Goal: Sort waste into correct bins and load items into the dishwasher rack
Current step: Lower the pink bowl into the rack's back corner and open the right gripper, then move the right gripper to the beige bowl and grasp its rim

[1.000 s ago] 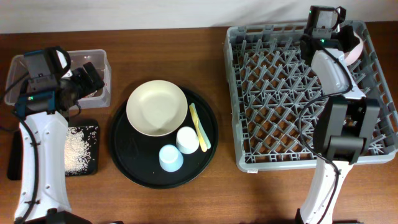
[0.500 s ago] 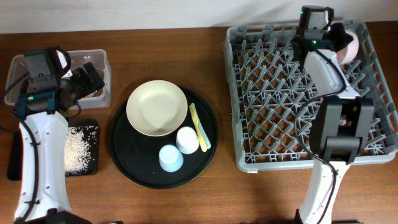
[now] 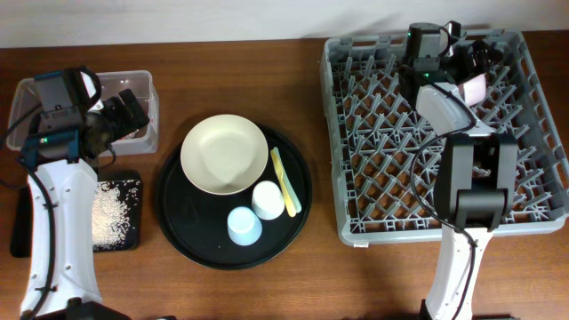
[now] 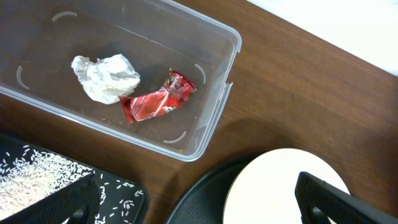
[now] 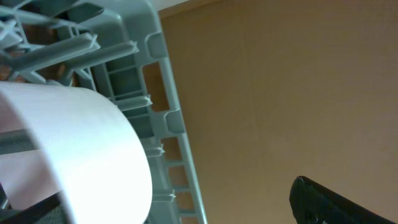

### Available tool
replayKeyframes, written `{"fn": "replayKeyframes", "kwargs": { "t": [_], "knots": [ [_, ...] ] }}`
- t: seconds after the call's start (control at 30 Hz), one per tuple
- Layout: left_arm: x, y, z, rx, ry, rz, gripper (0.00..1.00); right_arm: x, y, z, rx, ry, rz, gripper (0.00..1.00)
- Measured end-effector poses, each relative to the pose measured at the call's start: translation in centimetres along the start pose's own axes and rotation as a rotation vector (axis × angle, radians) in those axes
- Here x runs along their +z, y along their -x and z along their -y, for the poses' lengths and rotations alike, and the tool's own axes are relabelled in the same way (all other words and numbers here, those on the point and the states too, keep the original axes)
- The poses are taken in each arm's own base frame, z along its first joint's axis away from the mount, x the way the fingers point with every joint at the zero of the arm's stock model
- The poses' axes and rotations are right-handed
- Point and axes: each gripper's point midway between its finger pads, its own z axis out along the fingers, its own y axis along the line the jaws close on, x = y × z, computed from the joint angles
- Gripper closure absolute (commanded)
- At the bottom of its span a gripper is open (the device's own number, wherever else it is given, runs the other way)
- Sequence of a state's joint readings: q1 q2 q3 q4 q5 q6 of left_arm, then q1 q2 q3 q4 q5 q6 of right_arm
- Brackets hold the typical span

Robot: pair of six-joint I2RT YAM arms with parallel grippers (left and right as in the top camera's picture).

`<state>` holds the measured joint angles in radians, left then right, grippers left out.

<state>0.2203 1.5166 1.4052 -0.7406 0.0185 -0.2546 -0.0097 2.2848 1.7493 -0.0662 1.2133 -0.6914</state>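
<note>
Right gripper [image 3: 480, 60] hovered over the far side of the grey rack [image 3: 373, 178], its fingers spread wide. The wrist view showed a clear gap between one finger and the small pink bowl [image 3: 474, 87], which sat among the far pegs. The left gripper [image 4: 198, 179] was also wide apart and held nothing, hanging near the clear box [image 4: 233, 37] at far left. That box held the crumpled white tissue [image 4: 104, 77] and the red wrapper [image 4: 158, 99], lying just beside each other. Nearer, the flat black tray [image 4: 124, 208] carried the loose rice [image 3: 111, 213]. On the round black tray [image 3: 191, 240] in the middle stood the cream bowl [image 3: 224, 154], white cup [image 3: 268, 199], light-blue cup [image 3: 244, 226] and yellow utensil [image 3: 284, 182].
</note>
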Motion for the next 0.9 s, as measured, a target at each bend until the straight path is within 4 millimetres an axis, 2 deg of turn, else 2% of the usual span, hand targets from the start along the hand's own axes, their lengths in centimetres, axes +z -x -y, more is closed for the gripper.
{"fn": "replayKeyframes", "kwargs": {
  "t": [0.03,0.13,0.17,0.2,0.3,0.33,0.37,0.4,0.47,0.6,0.67,0.7,0.77,0.8,0.87,0.9],
  "knots": [
    [0.0,0.0,0.0,0.000,0.000,0.000,0.01,-0.3,0.2,0.6,0.012,-0.003,0.005,0.02],
    [0.0,0.0,0.0,0.000,0.000,0.000,0.01,-1.7,0.9,4.6,0.079,-0.015,0.030,0.02],
    [0.0,0.0,0.0,0.000,0.000,0.000,0.01,-2.8,1.1,6.6,0.106,-0.016,0.045,0.02],
    [0.0,0.0,0.0,0.000,0.000,0.000,0.01,-4.6,1.6,9.4,0.154,-0.011,0.078,0.02],
    [0.0,0.1,0.0,0.000,0.000,0.002,0.01,-8.5,1.2,13.9,0.158,0.087,0.156,0.02],
    [0.0,0.0,0.0,0.000,0.000,0.001,0.01,-8.4,0.6,13.9,0.164,0.120,0.151,0.02],
    [0.0,0.0,0.0,0.000,0.000,0.000,0.01,-8.0,-0.3,12.7,0.133,0.187,0.131,0.02],
    [0.0,0.0,0.0,0.000,-0.001,0.001,0.01,-7.5,-1.8,10.6,0.109,0.282,0.098,0.02],
    [0.0,0.0,0.0,0.000,0.000,0.000,0.01,-7.4,-2.9,6.4,0.152,0.510,0.070,0.02],
    [0.0,0.0,0.0,0.000,0.000,0.000,0.01,-10.8,-3.3,2.0,0.196,0.818,0.052,0.01],
    [0.0,0.0,0.0,0.000,0.000,0.001,0.01,-12.3,-3.6,0.8,0.200,0.923,0.044,0.01],
    [0.0,0.0,0.0,0.000,0.000,0.000,0.01,-13.7,-3.7,0.3,0.199,1.011,0.046,0.07],
    [0.0,0.0,0.0,0.000,0.000,0.001,0.01,-16.2,-3.5,0.7,0.225,1.141,0.078,0.14],
    [0.0,0.0,0.0,0.000,0.000,0.001,0.01,-18.6,-3.2,1.8,0.245,1.246,0.122,0.14],
    [0.0,0.0,0.0,0.000,0.000,0.001,0.01,-24.9,-2.6,4.0,0.261,1.468,0.243,0.15],
    [0.0,0.0,0.0,0.000,0.000,0.001,0.01,-26.1,-2.6,4.0,0.256,1.508,0.250,0.14]
  ]
}}
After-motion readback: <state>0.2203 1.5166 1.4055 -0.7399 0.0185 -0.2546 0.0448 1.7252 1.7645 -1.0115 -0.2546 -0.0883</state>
